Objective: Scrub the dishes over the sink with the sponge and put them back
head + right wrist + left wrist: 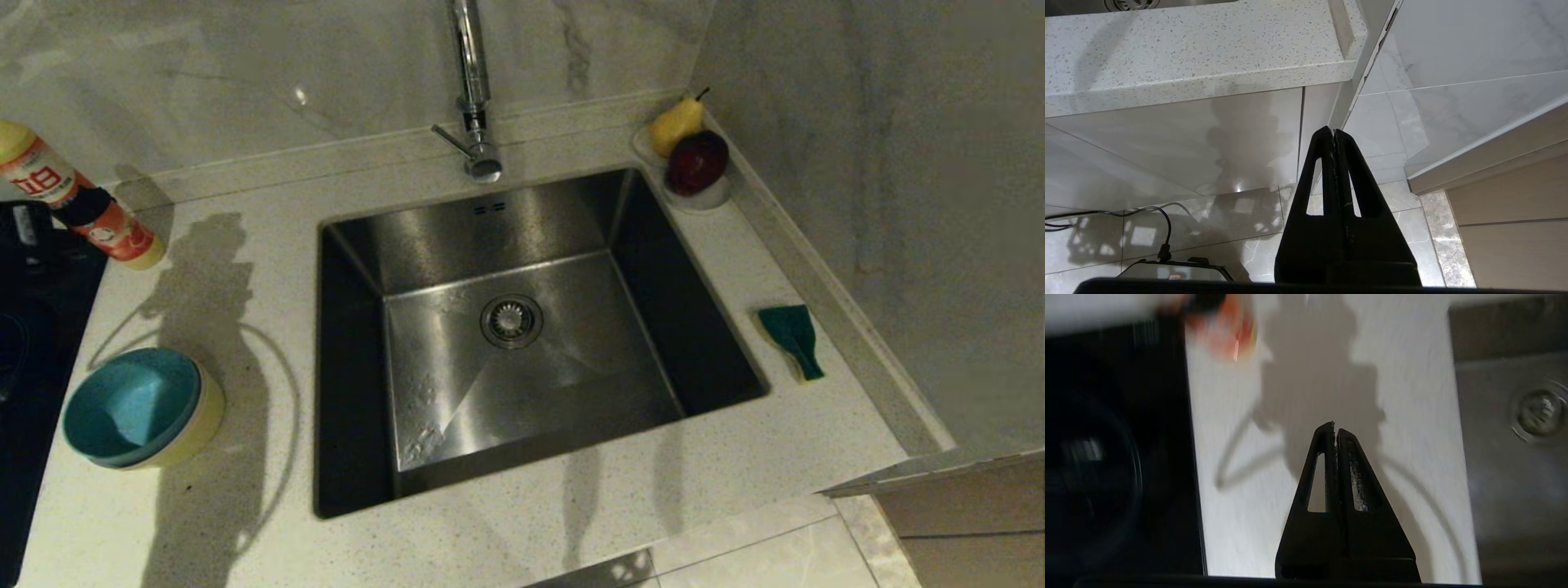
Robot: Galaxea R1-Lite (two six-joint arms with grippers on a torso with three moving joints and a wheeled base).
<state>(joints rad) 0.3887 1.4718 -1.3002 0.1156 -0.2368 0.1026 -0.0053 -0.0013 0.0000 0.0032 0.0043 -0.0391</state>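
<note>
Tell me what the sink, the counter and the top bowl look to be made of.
Sink: brushed stainless steel, going by its grey sheen and streaky reflections.
Counter: pale speckled stone or composite, smooth.
Top bowl: likely matte plastic, an even blue with no gloss.

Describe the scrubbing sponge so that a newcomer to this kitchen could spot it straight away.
Start at the square stainless steel sink set in the pale speckled stone counter. On the strip of counter to its right, nearer than the small white dish holding a pear and a red apple, lies the fan-shaped sponge. Its dark green scouring face edged with yellow foam sets it apart.
</note>
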